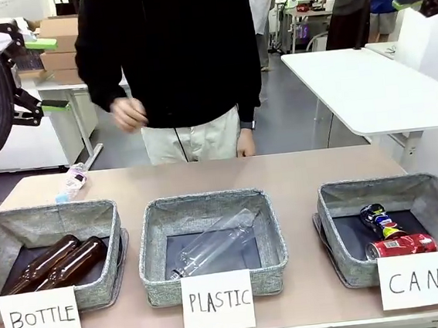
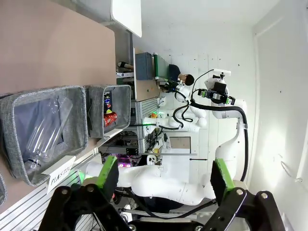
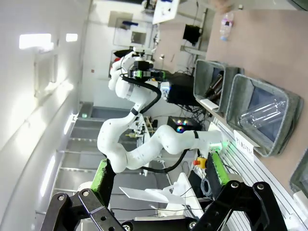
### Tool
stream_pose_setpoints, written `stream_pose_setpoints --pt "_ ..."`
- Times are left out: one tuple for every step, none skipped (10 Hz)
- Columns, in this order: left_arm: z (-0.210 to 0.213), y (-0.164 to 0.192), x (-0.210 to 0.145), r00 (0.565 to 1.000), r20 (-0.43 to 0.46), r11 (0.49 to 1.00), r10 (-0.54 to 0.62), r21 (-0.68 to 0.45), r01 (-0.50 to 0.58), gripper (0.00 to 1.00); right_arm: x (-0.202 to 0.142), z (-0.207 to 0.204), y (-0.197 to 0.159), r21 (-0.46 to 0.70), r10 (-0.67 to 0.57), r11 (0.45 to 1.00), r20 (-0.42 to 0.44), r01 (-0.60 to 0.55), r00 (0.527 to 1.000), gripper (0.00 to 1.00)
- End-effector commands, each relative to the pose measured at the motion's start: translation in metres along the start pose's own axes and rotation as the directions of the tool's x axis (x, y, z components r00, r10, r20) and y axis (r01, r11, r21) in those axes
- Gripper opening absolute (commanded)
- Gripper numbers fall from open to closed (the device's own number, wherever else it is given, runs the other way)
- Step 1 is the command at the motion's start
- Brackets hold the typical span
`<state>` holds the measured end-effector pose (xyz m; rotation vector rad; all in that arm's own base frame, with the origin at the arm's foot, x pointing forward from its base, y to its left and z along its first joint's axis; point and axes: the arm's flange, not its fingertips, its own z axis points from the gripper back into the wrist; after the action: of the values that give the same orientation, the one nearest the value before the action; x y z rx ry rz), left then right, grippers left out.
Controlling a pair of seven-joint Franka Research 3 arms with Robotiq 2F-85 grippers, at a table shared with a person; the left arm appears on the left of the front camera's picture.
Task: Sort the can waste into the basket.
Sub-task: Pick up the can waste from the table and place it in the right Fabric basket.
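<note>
Three grey woven-fabric bins line the tan worktop [image 1: 297,168]. At 9 o'clock, two brown glass bottles [image 1: 54,263] lie in the one signed "BOTTLE"; in the middle, one clear plastic bottle [image 1: 211,244] rests in "PLASTIC". At 3 o'clock, the basket [image 1: 339,199] signed "CAN" holds two cans: a crushed blue-silver can [image 1: 379,219] and a red can [image 1: 402,246]. Left claw [image 2: 161,180] and right claw [image 3: 161,175] hang raised, fingers apart, empty.

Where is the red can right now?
Front view: the red can lies inside the CAN basket at the table's right, beside the crushed blue can.
</note>
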<state>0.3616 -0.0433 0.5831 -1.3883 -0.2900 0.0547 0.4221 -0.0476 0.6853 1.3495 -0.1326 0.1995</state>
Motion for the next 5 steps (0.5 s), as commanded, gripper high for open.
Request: stream_pose_setpoints --pt "0.0033 -0.0001 -0.0012 1.0 -0.014 1.0 -0.008 0.0 0.008 1.0 -0.0024 -0.0005 -0.0016 -0.004 0.02 1.0 -0.007 -0.02 1.0 1.0" --pt "0.0033 -0.0001 -0.0012 1.0 -0.014 1.0 -0.008 0.0 0.008 1.0 -0.0024 -0.0005 -0.0016 -0.004 0.02 1.0 -0.007 -0.02 1.0 1.0" --pt "0.0033 -0.0001 -0.0012 1.0 -0.014 1.0 -0.008 0.0 0.008 1.0 -0.0024 -0.0005 -0.0016 -0.004 0.02 1.0 -0.007 -0.02 1.0 1.0" --pt "0.0033 -0.0001 -0.0012 1.0 -0.014 1.0 -0.008 0.0 0.008 1.0 -0.0024 -0.0005 -0.0016 -0.004 0.02 1.0 -0.007 -0.02 1.0 1.0" --pt "0.0033 -0.0001 -0.0012 1.0 -0.014 1.0 -0.008 0.0 0.008 1.0 -0.0024 -0.0005 -0.0016 -0.004 0.02 1.0 -0.007 -0.02 1.0 1.0"
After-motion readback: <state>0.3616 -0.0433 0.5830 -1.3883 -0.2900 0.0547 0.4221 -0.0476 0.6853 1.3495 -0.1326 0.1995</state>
